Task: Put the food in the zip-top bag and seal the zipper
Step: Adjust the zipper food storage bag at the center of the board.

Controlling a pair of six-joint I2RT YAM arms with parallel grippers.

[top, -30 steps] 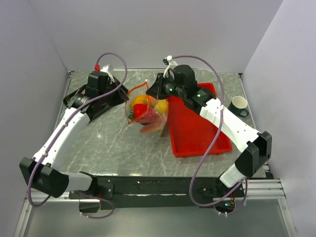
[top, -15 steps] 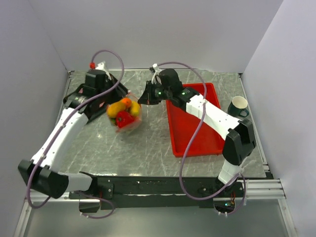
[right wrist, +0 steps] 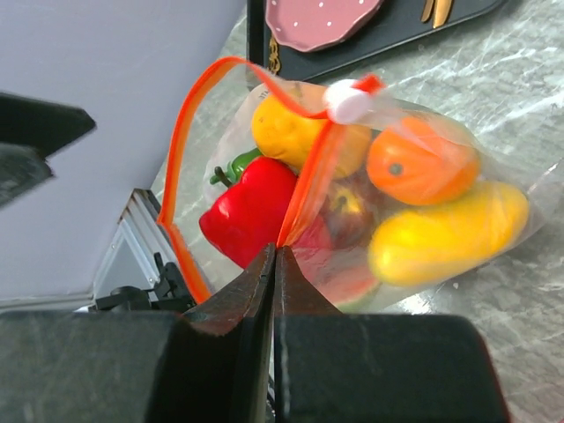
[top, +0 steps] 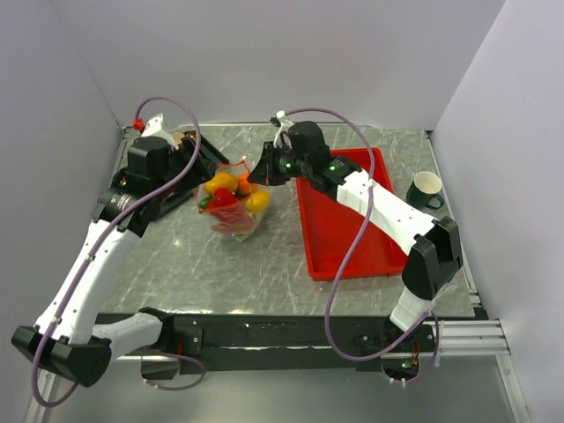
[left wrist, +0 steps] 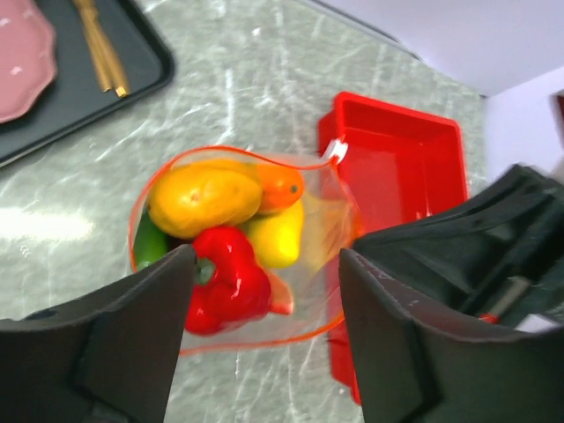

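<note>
Now we see the right gripper [right wrist: 275,257] pinching the zipper [right wrist: 304,189] | left gripper [left wrist: 264,269] gaping, empty | risk: we fear the open-mouthed zip-top bag [top: 238,222] tips, spilling toy food [left wrist: 204,201]

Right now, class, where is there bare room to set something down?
Bare table lies nearer than the zip-top bag, left of the red tray; the tray's floor is bare too. Crowded: the far-left corner, around bag and black tray.
</note>
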